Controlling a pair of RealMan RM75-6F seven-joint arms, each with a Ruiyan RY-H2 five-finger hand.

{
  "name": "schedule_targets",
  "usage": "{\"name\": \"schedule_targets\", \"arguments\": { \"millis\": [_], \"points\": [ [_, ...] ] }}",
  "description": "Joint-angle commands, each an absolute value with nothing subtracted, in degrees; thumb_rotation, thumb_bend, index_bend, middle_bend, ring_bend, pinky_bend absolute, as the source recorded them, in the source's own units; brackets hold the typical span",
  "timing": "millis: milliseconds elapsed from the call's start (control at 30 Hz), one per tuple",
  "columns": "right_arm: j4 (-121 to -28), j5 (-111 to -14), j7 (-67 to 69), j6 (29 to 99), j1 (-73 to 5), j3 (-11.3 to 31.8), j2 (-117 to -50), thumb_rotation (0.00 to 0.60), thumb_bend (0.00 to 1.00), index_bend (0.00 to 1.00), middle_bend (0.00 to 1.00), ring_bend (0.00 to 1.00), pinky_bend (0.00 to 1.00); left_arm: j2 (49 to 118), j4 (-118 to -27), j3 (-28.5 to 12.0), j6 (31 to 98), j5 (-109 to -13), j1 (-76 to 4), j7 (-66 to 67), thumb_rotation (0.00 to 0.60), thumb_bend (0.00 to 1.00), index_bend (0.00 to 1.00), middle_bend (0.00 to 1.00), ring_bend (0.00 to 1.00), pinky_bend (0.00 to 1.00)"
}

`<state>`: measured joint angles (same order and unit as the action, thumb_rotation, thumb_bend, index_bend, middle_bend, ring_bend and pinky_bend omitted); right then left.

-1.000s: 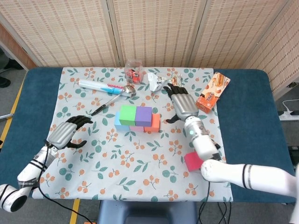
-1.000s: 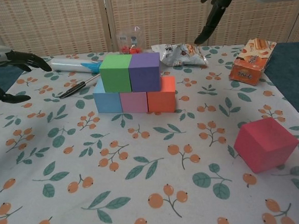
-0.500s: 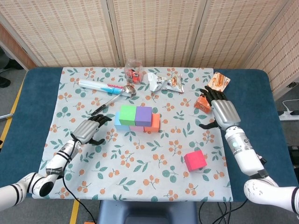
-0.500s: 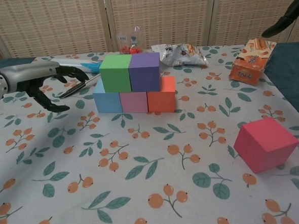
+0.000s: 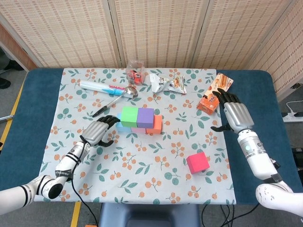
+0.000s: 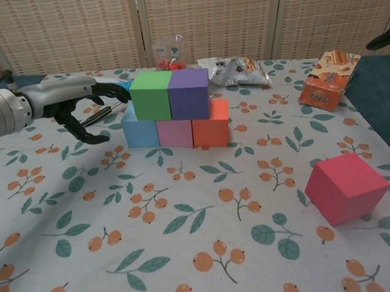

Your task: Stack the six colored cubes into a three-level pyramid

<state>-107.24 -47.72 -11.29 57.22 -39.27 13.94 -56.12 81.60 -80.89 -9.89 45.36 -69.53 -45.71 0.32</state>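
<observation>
Chest view: left hand (image 6: 80, 103) spread empty beside green cube (image 6: 151, 95); right hand (image 5: 234, 115) likewise near table's right edge

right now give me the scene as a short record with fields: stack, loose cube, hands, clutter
bottom row: blue cube, pink cube, orange cube, side by side
second row: green cube and purple cube on top
top level: not yet placed
loose cube: red cube, alone on the tablecloth near the right
left robot hand: fingers spread, holding nothing, beside the green cube
right robot hand: holding nothing, off to the right by the snack box
clutter at back: spoon, snack packet
</observation>
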Motion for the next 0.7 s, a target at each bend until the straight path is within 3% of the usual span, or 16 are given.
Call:
{"name": "schedule_targets", "arguments": {
  "millis": [33,700],
  "points": [
    [-107.16,-47.67,-10.96,57.13,-39.15,14.04,-56.03,0.6,0.0,0.0,0.09,0.02,0.16,81.72,-80.9,-9.78,45.23,-69.4,-45.87,0.63,0.6,0.32,0.13,0.1,0.06,0.15],
    [-105.64,-47.78,-10.23,55.14,-38.91,13.49,-56.42,0.6,0.0,0.0,0.09,0.02,0.16,80.94,-81.05,-9.42,45.42,-66.79,-45.88,2.49,0.6,0.32,0.13,0.1,0.06,0.15]
  ]
}}
